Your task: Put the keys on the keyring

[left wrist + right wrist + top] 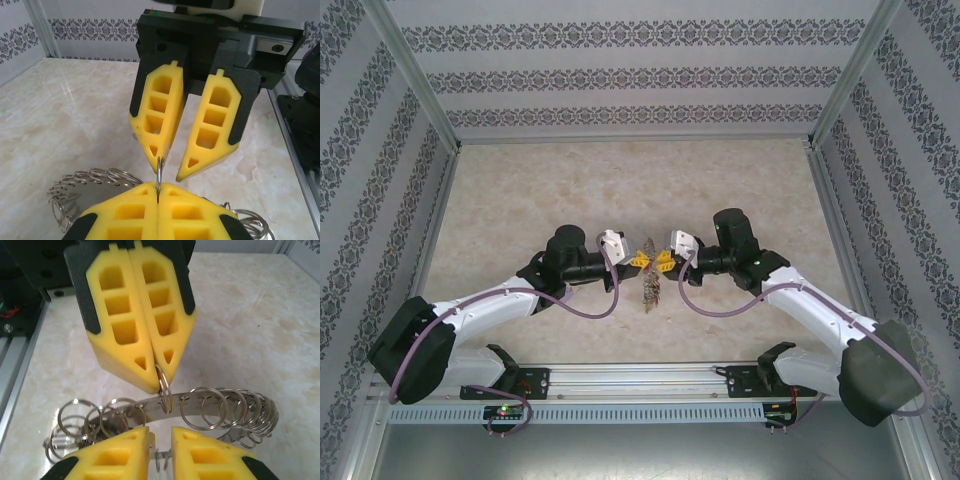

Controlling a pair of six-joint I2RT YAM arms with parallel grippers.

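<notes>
Left gripper (158,381) with jaws clamped on 1 small wire loop (164,391) of the flat grey metal keyring (143,403).
Right gripper (170,167) has jaws apart just beside that loop; the keyring sits between the 2 grippers over the beige marbled worktop (240,315).

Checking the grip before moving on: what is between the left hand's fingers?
A small wire loop of the keyring sticks out below the shut left hand. Its top is covered by the yellow pads, so how deep the grip goes is hidden.
</notes>
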